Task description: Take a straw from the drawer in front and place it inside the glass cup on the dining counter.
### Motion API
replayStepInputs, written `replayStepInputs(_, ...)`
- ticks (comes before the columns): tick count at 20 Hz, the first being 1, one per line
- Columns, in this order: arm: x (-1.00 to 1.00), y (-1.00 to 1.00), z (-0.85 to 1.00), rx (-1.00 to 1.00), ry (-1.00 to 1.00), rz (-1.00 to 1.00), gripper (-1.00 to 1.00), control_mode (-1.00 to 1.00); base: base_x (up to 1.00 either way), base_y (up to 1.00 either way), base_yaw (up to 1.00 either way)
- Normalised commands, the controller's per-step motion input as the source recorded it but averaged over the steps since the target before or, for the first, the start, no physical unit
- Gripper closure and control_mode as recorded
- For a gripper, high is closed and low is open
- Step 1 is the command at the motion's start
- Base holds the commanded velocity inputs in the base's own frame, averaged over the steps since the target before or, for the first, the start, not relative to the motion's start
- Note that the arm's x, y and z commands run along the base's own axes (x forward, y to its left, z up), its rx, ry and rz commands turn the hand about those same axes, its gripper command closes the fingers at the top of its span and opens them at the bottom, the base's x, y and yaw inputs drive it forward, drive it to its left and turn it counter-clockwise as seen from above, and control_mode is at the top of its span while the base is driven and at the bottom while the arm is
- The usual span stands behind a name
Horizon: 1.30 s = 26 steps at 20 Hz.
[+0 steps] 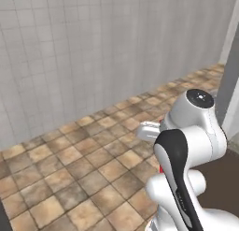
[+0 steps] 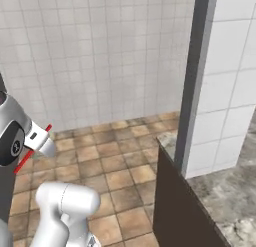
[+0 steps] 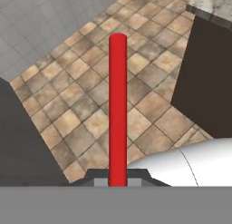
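My gripper (image 3: 118,177) is shut on the straw (image 3: 118,105), a thin bright-red stick that rises straight from between the fingertips over the tiled floor. From the right base camera the straw (image 2: 23,163) slants past the white hand (image 2: 40,140) at the left edge. A red sliver of the straw (image 1: 161,169) peeks from behind the arm in the left base view. The dining counter's veined marble top (image 2: 225,201) on its dark brown base lies at the lower right, also visible as the counter (image 3: 213,3) at the hand view's top right. The drawer and the glass cup are out of view.
A brown tiled floor (image 1: 70,174) spreads ahead to a white tiled wall (image 1: 93,47). A white tiled pillar with a dark grey edge (image 2: 192,86) stands at the counter's far end. A dark panel (image 3: 22,141) fills the hand view's left side.
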Motion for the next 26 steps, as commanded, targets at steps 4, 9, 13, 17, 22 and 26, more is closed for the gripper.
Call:
replayStepInputs(4, 0.0, 0.0, 0.0, 0.0, 0.0, 0.0, 1.0, 1.0, 0.8, 0.73, -0.43)
replayStepInputs(9, 0.0, 0.0, 0.0, 0.0, 0.0, 0.0, 1.0, 1.0, 0.81, 0.7, -0.43)
replayStepInputs(13, 0.0, 0.0, 0.0, 0.0, 0.0, 0.0, 1.0, 1.0, 0.77, 0.64, -0.47)
replayStepInputs(17, 0.0, 0.0, 0.0, 0.0, 0.0, 0.0, 1.0, 1.0, 0.69, 0.63, -0.49)
replayStepInputs(22, 0.0, 0.0, 0.0, 0.0, 0.0, 0.0, 1.0, 1.0, 0.65, 0.6, -0.52)
replayStepInputs(26, 0.0, 0.0, 0.0, 0.0, 0.0, 0.0, 1.0, 1.0, 0.59, 0.51, -0.55)
